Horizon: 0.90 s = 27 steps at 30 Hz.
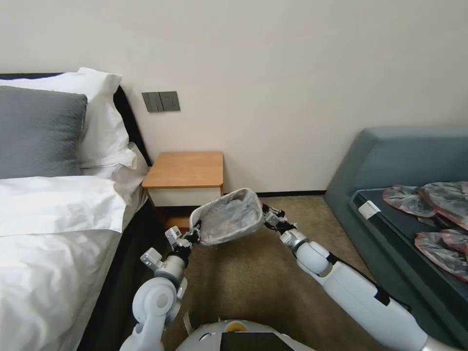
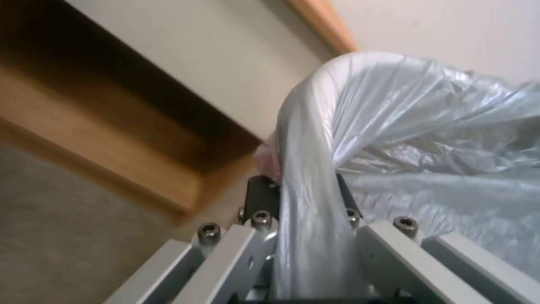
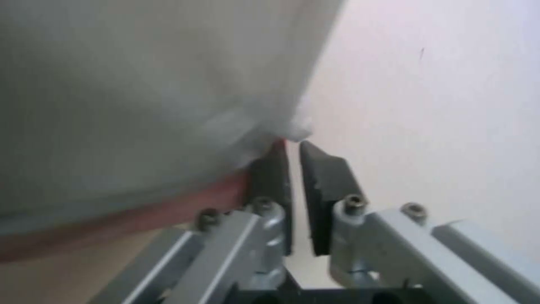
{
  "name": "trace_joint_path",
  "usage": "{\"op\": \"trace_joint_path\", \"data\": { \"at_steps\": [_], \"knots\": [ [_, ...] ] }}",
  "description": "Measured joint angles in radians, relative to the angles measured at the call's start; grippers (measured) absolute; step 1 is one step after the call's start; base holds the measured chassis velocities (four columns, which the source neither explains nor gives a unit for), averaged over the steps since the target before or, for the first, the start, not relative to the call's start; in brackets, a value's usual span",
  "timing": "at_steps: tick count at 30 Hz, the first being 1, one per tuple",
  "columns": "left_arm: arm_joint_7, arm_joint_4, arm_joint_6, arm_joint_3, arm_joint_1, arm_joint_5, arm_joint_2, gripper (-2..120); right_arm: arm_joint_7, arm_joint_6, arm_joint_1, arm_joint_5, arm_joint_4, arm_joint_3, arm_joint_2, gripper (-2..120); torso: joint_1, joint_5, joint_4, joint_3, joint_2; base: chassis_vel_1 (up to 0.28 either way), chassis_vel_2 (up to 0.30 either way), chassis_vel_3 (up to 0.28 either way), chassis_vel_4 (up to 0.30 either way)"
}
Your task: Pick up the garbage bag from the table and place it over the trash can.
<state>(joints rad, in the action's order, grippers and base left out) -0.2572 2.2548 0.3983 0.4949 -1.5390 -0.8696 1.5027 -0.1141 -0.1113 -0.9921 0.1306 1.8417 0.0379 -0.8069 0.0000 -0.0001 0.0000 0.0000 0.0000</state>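
The garbage bag (image 1: 229, 214) is spread open as a rounded rectangle above the carpet in front of the table (image 1: 185, 168). The trash can is hidden under the plastic; its rolled rim shapes the bag (image 2: 315, 139). My left gripper (image 1: 195, 230) is at the bag's left end. Its fingers (image 2: 261, 192) are shut on the plastic folded over that rim. My right gripper (image 1: 266, 214) is at the right end. It (image 3: 293, 145) is opening with nothing between its fingers, and the pink-red rim runs beside one finger.
A bed with white linen (image 1: 53, 229) lies to the left. A grey-blue sofa (image 1: 390, 165) carrying several flattened bags (image 1: 438, 243) stands to the right. Brown carpet (image 1: 253, 282) spreads between them, and the wall is close behind the nightstand.
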Motion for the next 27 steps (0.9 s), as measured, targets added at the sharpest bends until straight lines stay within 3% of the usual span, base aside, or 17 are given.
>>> {"op": "trace_joint_path", "data": {
  "at_steps": [13,15,18,20,22,24,27],
  "knots": [
    [-0.032,-0.043,0.005,0.021,0.020,0.071,-0.019,3,0.104,-0.015,-0.132,0.005,0.163,-0.078,0.117,54,0.000,0.0000,-0.0001,0.000,0.000,0.000,0.000,0.000,0.000],
    [-0.031,-0.056,0.002,0.020,0.018,0.116,-0.022,3,0.108,0.008,-0.175,0.016,0.178,-0.135,0.118,67,0.000,0.0002,-0.0002,0.000,0.000,0.000,0.000,0.000,0.000],
    [-0.022,-0.076,-0.019,0.014,0.014,0.189,-0.029,3,0.105,0.039,-0.192,0.023,0.200,-0.185,0.106,76,0.000,0.0001,-0.0002,0.000,0.000,0.000,0.000,0.000,0.000],
    [-0.018,-0.082,-0.026,0.011,0.012,0.217,-0.032,3,0.096,0.053,-0.192,0.020,0.216,-0.196,0.101,79,0.000,0.0002,0.0000,0.000,0.000,0.000,0.000,0.000,0.000],
    [-0.001,-0.095,-0.053,-0.003,0.006,0.288,-0.041,3,0.071,0.087,-0.165,-0.033,0.268,-0.188,0.098,89,0.000,-0.0001,0.0001,0.000,0.000,0.000,0.000,0.000,0.000],
    [0.010,-0.100,-0.067,-0.008,0.006,0.327,-0.045,3,0.066,0.090,-0.149,-0.064,0.294,-0.174,0.099,90,0.000,-0.0002,0.0003,0.000,0.000,0.000,0.000,0.000,0.000],
    [0.041,-0.108,-0.093,-0.024,0.014,0.421,-0.065,3,0.080,0.066,-0.115,-0.152,0.379,-0.129,0.124,76,0.000,0.0000,0.0005,0.000,0.000,0.000,0.000,0.000,0.000]
  ]
}}
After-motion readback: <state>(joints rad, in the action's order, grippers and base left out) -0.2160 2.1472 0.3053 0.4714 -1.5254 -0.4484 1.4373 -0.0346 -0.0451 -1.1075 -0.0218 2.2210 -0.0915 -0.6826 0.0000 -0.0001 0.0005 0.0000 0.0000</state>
